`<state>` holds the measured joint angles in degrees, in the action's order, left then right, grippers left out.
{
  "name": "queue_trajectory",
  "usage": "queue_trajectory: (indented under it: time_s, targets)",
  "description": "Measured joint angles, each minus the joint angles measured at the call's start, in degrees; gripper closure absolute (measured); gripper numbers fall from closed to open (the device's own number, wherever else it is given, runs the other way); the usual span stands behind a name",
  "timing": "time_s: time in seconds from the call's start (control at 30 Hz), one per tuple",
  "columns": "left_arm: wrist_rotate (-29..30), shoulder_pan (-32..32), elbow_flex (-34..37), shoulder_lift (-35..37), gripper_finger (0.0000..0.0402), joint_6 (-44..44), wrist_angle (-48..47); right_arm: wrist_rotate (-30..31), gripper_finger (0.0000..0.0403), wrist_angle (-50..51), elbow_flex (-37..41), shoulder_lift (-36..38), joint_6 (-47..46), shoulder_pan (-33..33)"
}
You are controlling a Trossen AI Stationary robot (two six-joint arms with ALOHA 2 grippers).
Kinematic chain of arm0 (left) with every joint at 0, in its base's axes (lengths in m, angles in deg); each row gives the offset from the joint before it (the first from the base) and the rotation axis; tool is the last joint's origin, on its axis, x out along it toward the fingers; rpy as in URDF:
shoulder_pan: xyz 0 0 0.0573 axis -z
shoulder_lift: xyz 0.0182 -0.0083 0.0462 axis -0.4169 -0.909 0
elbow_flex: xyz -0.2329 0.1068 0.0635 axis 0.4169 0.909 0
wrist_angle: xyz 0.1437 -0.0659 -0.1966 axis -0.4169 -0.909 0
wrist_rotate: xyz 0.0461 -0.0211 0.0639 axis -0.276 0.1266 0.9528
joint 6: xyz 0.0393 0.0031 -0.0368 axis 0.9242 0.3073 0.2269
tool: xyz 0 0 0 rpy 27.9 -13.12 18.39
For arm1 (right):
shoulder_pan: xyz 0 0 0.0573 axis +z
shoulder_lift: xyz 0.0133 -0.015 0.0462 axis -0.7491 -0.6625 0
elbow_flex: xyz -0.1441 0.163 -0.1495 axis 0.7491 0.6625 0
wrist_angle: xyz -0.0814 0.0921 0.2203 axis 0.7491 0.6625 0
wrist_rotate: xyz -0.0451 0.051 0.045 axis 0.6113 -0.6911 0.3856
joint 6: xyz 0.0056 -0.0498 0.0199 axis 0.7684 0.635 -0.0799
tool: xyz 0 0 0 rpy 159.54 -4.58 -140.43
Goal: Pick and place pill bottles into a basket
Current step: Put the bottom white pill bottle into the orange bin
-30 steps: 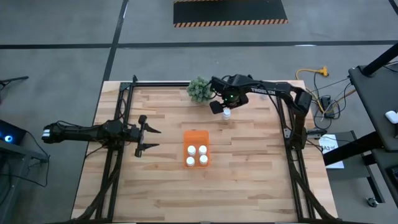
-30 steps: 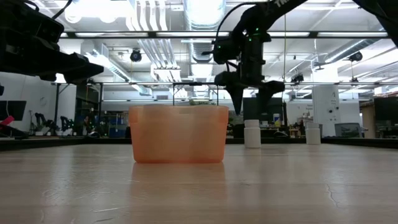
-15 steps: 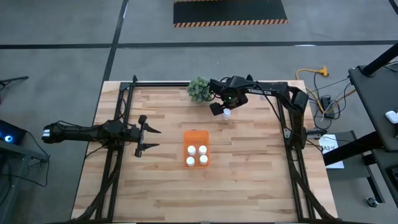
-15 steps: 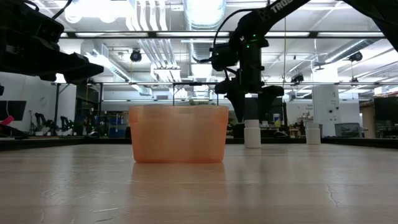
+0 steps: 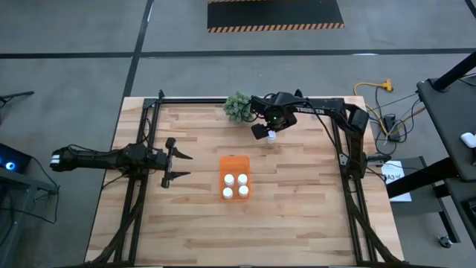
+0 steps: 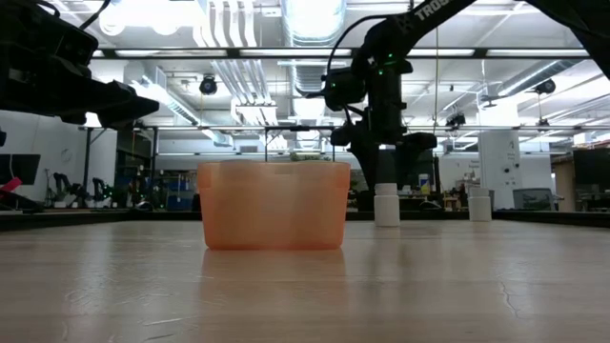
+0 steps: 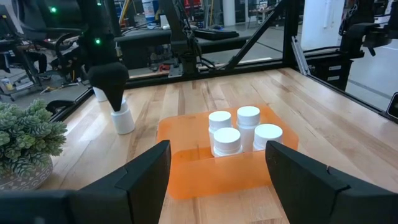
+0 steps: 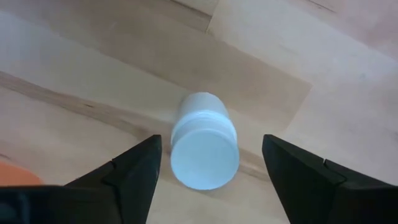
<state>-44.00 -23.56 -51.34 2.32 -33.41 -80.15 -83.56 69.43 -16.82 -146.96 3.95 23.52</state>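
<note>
A white pill bottle [image 8: 205, 157] stands upright on the table [image 5: 297, 208], right of the plant; it also shows in the low view [image 6: 386, 206]. My right gripper [image 5: 268, 131] hangs over it, pointing down and open. Its two fingers stand on either side of the cap, with a gap on each side. The orange basket [image 5: 235, 165] sits mid-table with several white-capped bottles [image 7: 227, 140] standing in it. A second loose bottle [image 6: 479, 205] stands farther right in the low view. My left gripper [image 5: 181, 165] waits open at the table's left.
A green bushy plant [image 5: 238, 107] stands at the far edge, close to the left of my right gripper. The dark frame rails [image 5: 338, 149] run along both sides of the table. Bare wood lies between the basket and the near edge.
My right gripper has sunk a little toward the standing bottle, so its fingertips are now down at the cap. The bottle has stayed in place.
</note>
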Motion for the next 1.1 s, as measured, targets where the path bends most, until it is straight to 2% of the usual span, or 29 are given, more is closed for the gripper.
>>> queue_trajectory:
  time_s: [0.4,0.77,1.1]
  targets:
    - [0.0,0.0,0.0,0.0,0.0157,0.0,0.0,-1.6,0.0169,0.1,0.0,0.1,-0.4,0.5]
    - [0.0,0.0,0.0,0.0,0.0157,0.0,0.0,-1.7,0.0263,0.2,0.0,0.1,-0.4,1.1]
    - [0.0,0.0,0.0,0.0,0.0157,0.0,0.0,-2.5,0.0267,0.4,0.0,0.2,-0.4,1.8]
